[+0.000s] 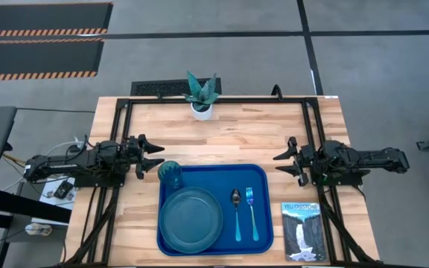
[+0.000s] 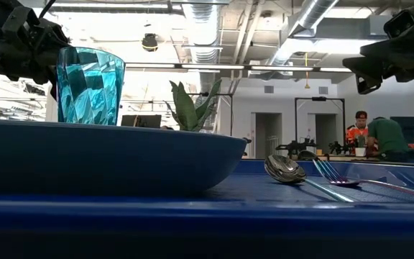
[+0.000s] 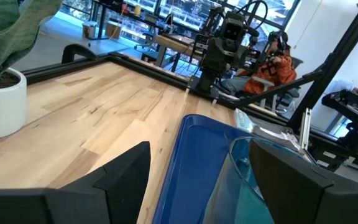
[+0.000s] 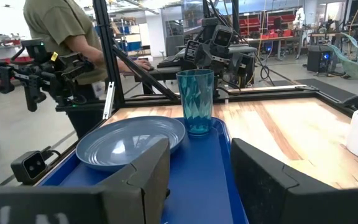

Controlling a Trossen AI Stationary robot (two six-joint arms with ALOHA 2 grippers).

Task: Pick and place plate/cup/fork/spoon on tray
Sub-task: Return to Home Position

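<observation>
Black fingers on the left gripper (image 1: pixel 155 156) stand wide and hold nothing, just beside the cup (image 1: pixel 171 173). The right gripper (image 1: pixel 285 161) is open and empty too, just off the tray's back right corner. The cup stands in the tray's corner, the plate (image 1: pixel 191 218) lies near it, and the spoon (image 1: pixel 236 212) and fork (image 1: pixel 251 211) lie side by side. Everything looks put away.
</observation>
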